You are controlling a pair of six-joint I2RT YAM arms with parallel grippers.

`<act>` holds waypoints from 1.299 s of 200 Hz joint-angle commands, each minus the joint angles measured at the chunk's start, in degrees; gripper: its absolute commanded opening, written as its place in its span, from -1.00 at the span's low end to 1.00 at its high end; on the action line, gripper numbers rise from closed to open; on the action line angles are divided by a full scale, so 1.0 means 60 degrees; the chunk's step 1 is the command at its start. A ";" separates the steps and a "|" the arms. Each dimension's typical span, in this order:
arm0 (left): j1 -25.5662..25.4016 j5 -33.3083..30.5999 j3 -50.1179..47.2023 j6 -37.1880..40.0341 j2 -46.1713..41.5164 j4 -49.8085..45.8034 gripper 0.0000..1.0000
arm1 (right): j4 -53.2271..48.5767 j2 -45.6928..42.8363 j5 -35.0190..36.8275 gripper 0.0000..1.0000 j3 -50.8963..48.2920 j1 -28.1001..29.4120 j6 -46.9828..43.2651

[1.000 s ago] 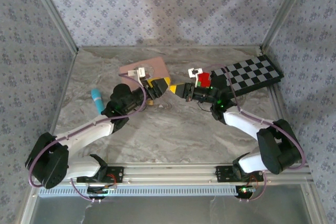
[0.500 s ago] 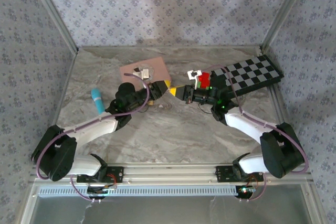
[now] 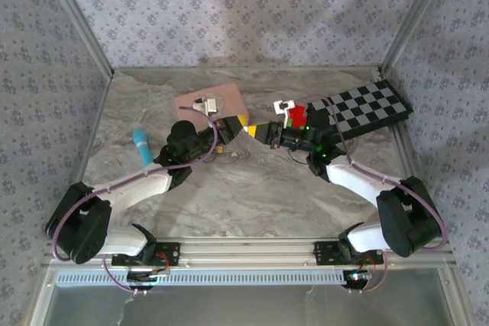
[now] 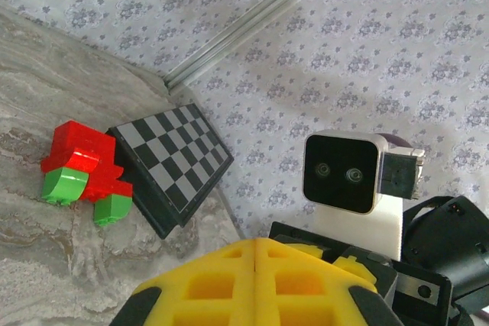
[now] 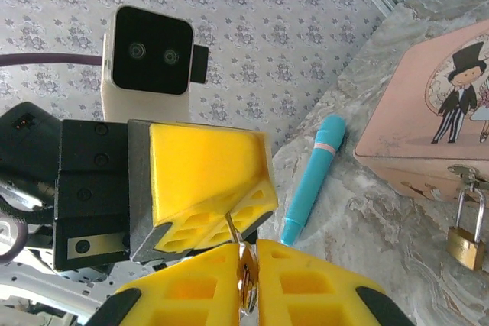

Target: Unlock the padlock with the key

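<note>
Key (image 5: 246,284) spans L-R btwn claws: left gripper (image 4: 256,265) pinched on its tip, right gripper (image 3: 258,130) hugging the bow, grip can't tell; padlock (image 5: 464,246) hangs off pink box's near side, nearer left arm.

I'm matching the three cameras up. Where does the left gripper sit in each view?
Top external: left gripper at centre, tip to tip with the right gripper.
Left wrist: left gripper at bottom centre, shut.
Right wrist: left gripper left of centre, closed on the key.
Shared landmark: the marble table.
</note>
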 commanded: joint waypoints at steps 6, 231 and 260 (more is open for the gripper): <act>-0.0127 -0.0037 0.0074 -0.0048 -0.0061 0.0333 -1.00 | 0.1179 0.0238 -0.0037 -0.70 -0.0076 0.0064 0.0490; 0.1968 0.0422 -0.0849 0.0687 -0.1634 -0.2883 0.34 | 0.0301 0.0068 -0.0013 -1.00 -0.0452 -0.0409 0.0118; 0.1558 0.1531 -0.0513 0.0797 -0.1094 -0.2373 0.42 | 0.0020 0.0206 -0.0276 -1.00 -0.0193 -0.0303 0.0108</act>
